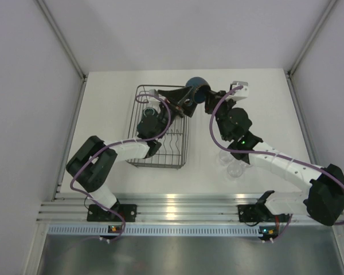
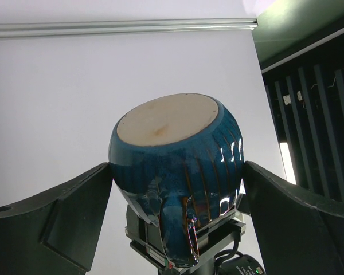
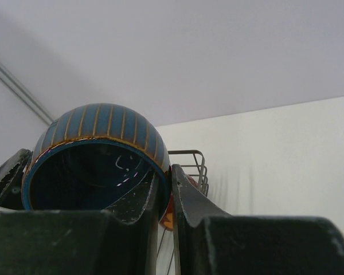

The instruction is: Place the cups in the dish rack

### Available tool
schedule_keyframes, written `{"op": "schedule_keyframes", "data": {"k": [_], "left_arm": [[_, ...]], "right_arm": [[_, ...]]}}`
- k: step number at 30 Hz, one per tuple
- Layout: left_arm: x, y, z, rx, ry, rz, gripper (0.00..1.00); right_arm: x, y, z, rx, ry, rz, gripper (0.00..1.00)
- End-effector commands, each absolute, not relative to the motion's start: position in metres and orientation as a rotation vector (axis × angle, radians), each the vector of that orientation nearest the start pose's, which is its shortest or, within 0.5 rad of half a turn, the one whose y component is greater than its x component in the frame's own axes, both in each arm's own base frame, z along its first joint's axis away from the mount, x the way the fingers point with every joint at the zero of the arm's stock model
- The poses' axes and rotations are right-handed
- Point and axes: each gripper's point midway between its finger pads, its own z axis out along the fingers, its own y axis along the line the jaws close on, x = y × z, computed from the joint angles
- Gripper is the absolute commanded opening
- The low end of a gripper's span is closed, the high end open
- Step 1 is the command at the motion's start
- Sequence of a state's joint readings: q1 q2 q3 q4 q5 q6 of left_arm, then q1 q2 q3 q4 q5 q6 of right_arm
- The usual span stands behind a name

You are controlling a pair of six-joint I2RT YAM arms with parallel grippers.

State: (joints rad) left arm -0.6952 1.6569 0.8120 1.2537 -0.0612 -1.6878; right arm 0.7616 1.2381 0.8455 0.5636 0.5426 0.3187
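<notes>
The small dark-blue ribbed handled cup (image 1: 196, 87) hangs tipped on its side by the far right corner of the rectangular dark wire dish rack (image 1: 160, 165). The right fingers (image 3: 190, 200) pinch its rim, one inside, one outside. The left fingers (image 2: 69, 217) stand spread wide on either side of it. I cannot tell whether they brush it. Tiny clear glasses (image 1: 235, 168), seemingly two, rest on the white surface (image 1: 264, 103).

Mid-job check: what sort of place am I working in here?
Likely a lab robot test cell, not a kitchen: a white table boxed in by plain white panels, the left arm and right arm bolted to an aluminium rail, with a wire dish rack and a dark-blue cup as props.
</notes>
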Motion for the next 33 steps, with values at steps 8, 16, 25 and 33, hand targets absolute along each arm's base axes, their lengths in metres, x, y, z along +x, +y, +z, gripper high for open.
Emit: {"op": "schedule_keyframes", "data": {"k": [8,16,25,33], "left_arm": [[0.346,-0.304,0.417,-0.610,0.906,-2.127,0.99],[0.356,-0.314,0.419,-0.584,0.919,-2.136,0.99],[0.368,-0.313,0.416,-0.566,0.951,-2.114,0.99],[0.366,-0.319,0.420,-0.514,0.968,-2.139,0.98]], "right_arm": [[0.341,0.250,0.357,0.059,1.361,0.631,0.00],[0.338,0.264,0.357,-0.013,1.366,0.645,0.00],[0.329,0.279,0.359,-0.125,1.348,0.687,0.00],[0.326,0.299,0.353,-0.225,1.364,0.733,0.00]]}}
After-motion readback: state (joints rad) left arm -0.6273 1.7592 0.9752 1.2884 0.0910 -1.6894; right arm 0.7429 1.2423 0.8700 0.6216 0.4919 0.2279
